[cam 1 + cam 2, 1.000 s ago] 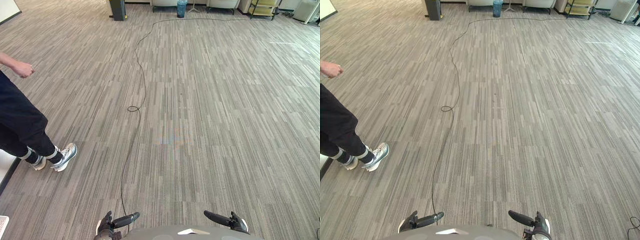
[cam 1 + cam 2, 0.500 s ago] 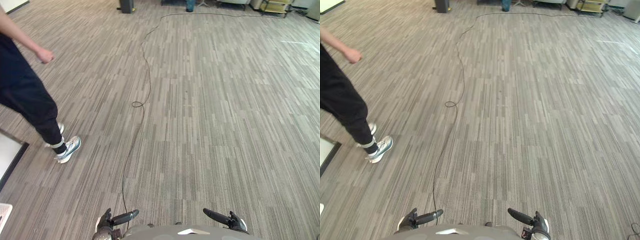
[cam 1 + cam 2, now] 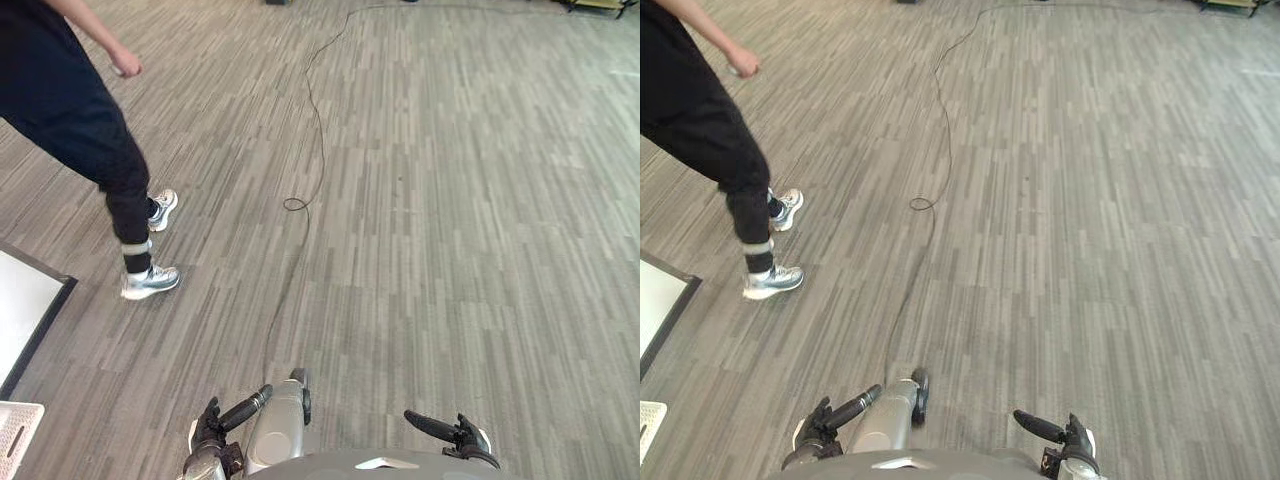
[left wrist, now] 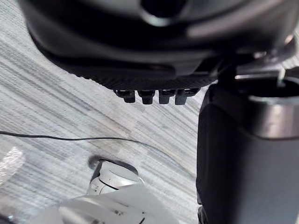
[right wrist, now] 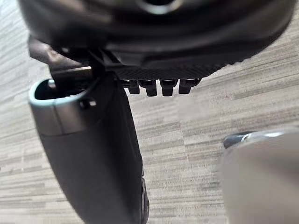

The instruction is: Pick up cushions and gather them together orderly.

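Floor: grey striped carpet-tile floor, stripes running away from the robot, wide and open toward the far side.
Left border: flat white panel with a black edge, one corner aimed toward mid-room; cushion or not, cannot tell.
Lower left corner: white perforated plastic piece, apart from the panel.
Person: person in dark trousers, at left, mid-stride; silver-white trainers, nearer one just beside the panel corner.
Cushion location, long axis, heading: cannot tell.
Left hand: low at the near edge, left of centre; fingers relaxed in a row, thumb stretched toward centre, nothing grasped.
Right hand: low at the near edge, right of centre; fingers relaxed, thumb stretched toward centre, nothing grasped.
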